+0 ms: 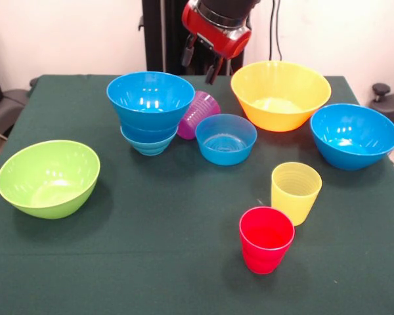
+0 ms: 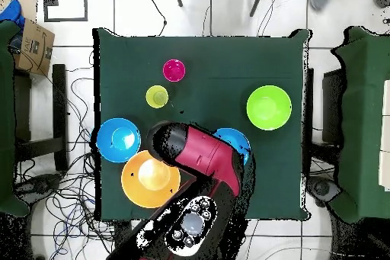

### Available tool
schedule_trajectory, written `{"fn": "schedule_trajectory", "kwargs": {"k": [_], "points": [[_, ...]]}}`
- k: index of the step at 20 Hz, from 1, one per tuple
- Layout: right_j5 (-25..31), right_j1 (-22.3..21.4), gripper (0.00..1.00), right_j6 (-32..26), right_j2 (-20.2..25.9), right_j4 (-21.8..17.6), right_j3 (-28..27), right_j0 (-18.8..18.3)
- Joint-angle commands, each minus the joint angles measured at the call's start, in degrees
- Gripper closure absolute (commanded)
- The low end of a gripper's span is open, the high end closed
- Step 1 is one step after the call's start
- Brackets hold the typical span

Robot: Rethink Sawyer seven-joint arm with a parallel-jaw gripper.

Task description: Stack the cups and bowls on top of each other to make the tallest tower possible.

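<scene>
where cables cross tiles [image 2: 76, 219], green table [image 1: 184, 282] stands

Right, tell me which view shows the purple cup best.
The front view: the purple cup lies tipped on its side between the stacked blue bowls and a small blue bowl. In the overhead view the arm covers it entirely.

A cup [image 1: 197, 113] lies between two bowls [image 1: 151, 105] [image 1: 226, 138].
</scene>
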Motion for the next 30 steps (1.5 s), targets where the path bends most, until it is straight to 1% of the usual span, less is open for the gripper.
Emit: {"fn": "schedule_trajectory", "kwargs": {"k": [1, 6, 17, 21, 27, 30], "points": [[-4.47, 1.00, 0.00, 4.64, 9.81, -1.23, 1.60, -1.90], [-6.59, 1.14, 0.00, 6.00, 11.10, -0.43, 2.29, -2.28], [-7.41, 0.33, 0.00, 6.75, 13.27, 0.14, 3.53, -3.56], [-8.17, -0.44, 0.00, 7.04, 15.27, 1.15, 5.03, -4.54], [-9.45, -1.05, 0.00, 7.71, 17.01, 1.62, 6.12, -5.34], [-9.08, -1.62, 0.00, 7.27, 17.86, 1.37, 6.72, -5.86]]}}
